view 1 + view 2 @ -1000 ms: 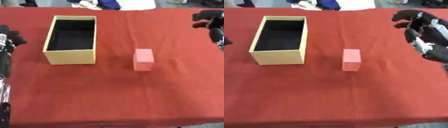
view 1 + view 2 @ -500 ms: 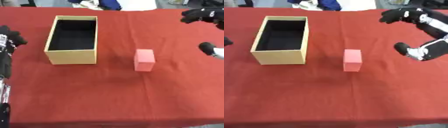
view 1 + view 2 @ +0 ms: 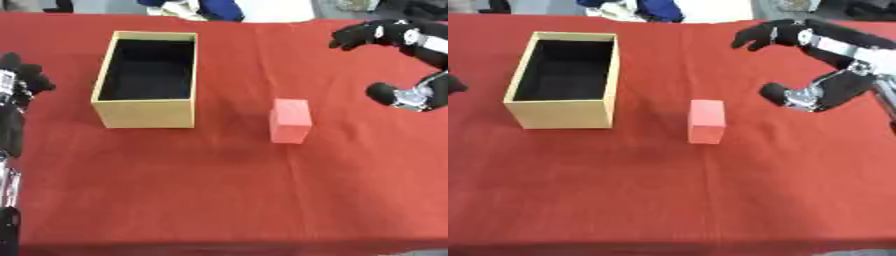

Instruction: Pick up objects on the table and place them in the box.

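The pink block (image 3: 290,120) sat flat on the cloth, right of the box (image 3: 147,79); the right hand (image 3: 815,65) hovered spread wide, clear of it.

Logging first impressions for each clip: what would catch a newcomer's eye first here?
The small pink block stands alone mid-table on the red cloth, with the open, dark-lined yellow box to its left. At upper right, the black right hand hangs spread open above the cloth, apart from the block. The left hand shows at the left edge.
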{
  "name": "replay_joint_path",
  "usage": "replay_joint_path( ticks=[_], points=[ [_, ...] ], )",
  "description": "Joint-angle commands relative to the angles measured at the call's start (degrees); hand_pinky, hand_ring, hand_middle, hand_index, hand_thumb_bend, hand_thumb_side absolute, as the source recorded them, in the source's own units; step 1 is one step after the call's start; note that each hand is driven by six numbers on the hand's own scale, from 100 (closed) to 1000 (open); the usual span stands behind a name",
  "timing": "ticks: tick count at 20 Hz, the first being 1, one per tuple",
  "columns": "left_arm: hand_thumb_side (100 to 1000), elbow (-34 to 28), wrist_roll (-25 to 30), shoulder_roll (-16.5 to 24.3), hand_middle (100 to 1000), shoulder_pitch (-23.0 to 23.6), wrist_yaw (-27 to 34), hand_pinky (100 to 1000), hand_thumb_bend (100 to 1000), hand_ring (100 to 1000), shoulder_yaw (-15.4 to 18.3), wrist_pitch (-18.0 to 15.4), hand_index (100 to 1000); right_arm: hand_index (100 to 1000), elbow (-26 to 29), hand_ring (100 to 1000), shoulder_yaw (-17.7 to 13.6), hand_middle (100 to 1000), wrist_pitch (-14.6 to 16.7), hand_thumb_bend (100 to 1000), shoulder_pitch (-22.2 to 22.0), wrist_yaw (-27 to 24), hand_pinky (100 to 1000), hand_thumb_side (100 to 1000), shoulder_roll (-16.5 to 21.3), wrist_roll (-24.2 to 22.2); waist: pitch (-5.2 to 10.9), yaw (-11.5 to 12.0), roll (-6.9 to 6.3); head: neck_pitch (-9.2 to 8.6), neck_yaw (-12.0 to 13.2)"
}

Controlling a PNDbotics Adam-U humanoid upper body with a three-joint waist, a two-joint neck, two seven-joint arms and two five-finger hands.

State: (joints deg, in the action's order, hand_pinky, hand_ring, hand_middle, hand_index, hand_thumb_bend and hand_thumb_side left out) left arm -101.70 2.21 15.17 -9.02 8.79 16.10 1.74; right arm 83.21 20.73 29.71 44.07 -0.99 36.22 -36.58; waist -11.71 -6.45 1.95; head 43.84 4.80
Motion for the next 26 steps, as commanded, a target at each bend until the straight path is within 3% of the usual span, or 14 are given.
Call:
replay_joint_path(
  ticks=[1,13,16,26],
  points=[
    [720,-0.71,0.28,1.42,516,-0.24,-0.16,840,306,582,0.0,-0.13,645,955,-2.45,983,0.2,867,8.99,251,1.74,3.0,879,640,-1.03,-8.14,1.0,0.21,0.0,0.28,-0.28],
    [721,-0.55,0.72,1.07,517,-0.22,-0.27,841,308,585,-0.05,-0.05,645,956,-12.64,978,-0.01,864,12.7,223,2.16,12.64,873,707,-7.22,-6.96,1.01,0.68,-0.13,0.28,-0.35],
    [721,-0.53,0.74,1.05,517,-0.2,-0.27,841,308,586,-0.02,-0.04,645,957,-13.74,972,-0.07,865,13.79,267,2.0,15.22,867,698,-7.72,-6.09,1.05,0.72,-0.12,0.28,-0.3],
    [720,-0.48,0.79,1.03,517,-0.15,-0.15,842,309,586,0.08,-0.07,646,960,-15.17,968,0.08,868,16.29,263,0.96,22.22,861,756,-8.33,-2.17,1.21,0.58,-0.27,0.28,-0.25]
  ],
)
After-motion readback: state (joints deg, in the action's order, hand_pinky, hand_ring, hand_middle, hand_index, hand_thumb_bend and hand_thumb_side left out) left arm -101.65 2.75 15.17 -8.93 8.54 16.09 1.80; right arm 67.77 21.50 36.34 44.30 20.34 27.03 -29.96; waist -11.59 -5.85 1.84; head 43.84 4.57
